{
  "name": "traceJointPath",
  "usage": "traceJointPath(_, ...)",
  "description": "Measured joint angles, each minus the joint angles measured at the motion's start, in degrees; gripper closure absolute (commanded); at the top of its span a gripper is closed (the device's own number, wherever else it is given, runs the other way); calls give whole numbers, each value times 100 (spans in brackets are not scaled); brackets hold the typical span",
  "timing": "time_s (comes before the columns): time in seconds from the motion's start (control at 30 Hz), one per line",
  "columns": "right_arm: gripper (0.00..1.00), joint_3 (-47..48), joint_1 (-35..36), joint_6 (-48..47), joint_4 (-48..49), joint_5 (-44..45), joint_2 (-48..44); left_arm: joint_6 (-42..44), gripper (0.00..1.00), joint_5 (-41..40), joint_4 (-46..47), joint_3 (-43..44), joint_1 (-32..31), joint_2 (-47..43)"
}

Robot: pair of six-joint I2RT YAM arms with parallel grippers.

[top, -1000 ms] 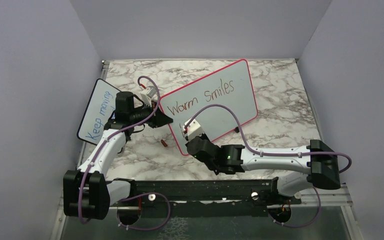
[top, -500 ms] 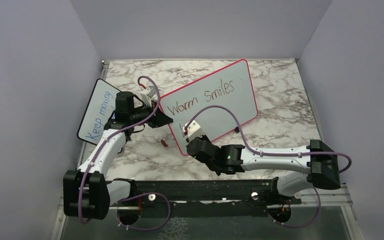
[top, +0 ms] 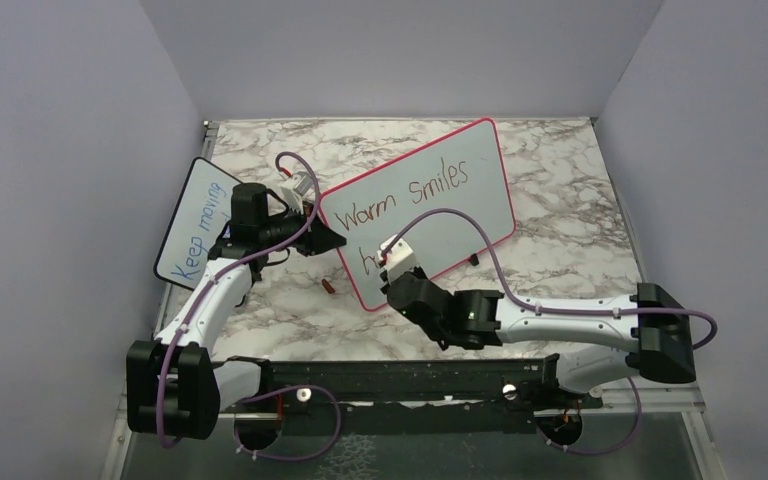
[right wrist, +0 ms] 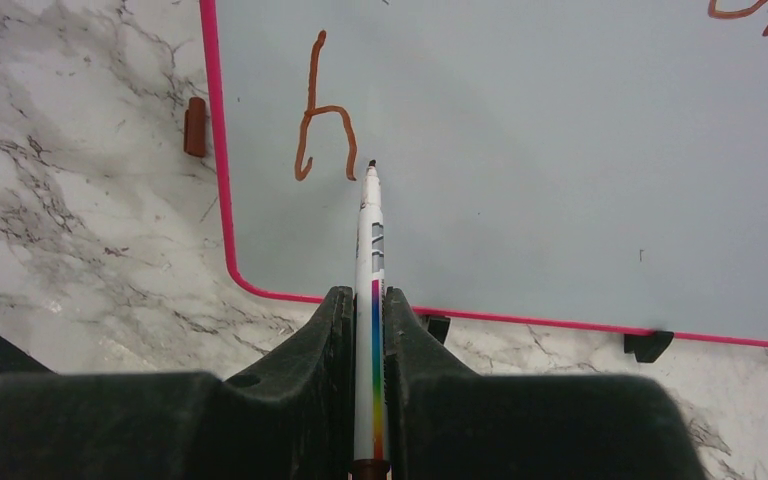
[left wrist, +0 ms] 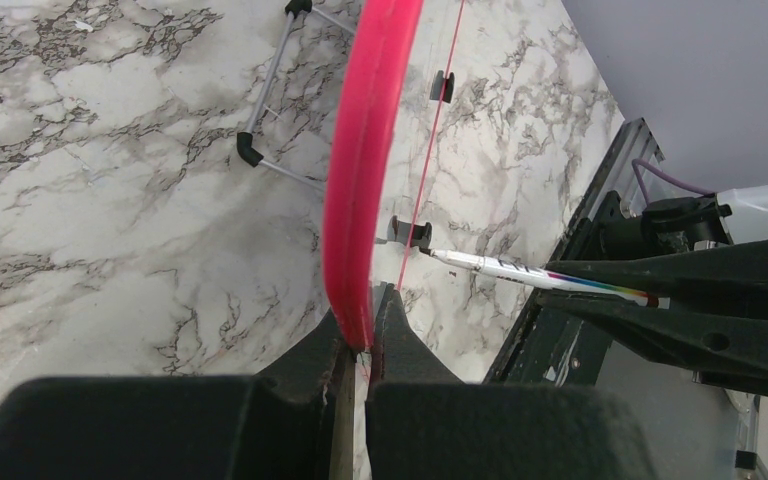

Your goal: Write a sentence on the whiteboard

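The whiteboard point(top: 480, 195) with its pink-red frame stands tilted mid-table. The sentence point(top: 440, 182) reads "Warm Smiles" on the top line, with a red-brown "h" point(right wrist: 320, 110) starting the second line. My left gripper point(top: 332, 238) is shut on the board's left frame edge point(left wrist: 360, 180), with its jaws on either side of it point(left wrist: 360, 335). My right gripper point(right wrist: 369, 300) is shut on a white marker point(right wrist: 371, 240) with a rainbow stripe. The marker's tip sits at the board surface just right of the "h". The marker also shows in the left wrist view point(left wrist: 520, 270).
A smaller black-framed board point(top: 198, 222) with blue "Keep moving" writing stands at the left behind my left arm. A red-brown marker cap point(top: 329, 287) lies on the marble table by the whiteboard's lower left corner. The board's wire stand point(left wrist: 270, 140) is behind it.
My right gripper has moved a little to the right along the second line with the marker, uncovering the "h". The left arm and the board have not moved.
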Motion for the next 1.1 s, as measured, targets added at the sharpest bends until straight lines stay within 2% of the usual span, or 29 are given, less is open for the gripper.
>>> traceJointPath(0.27,100,-181,-90,-50,323,4,-142,-2,100,0,0,0,0,0)
traceJointPath(1.1,100,-203,-162,-52,522,-186,-7,-2,100,0,0,0,0,0)
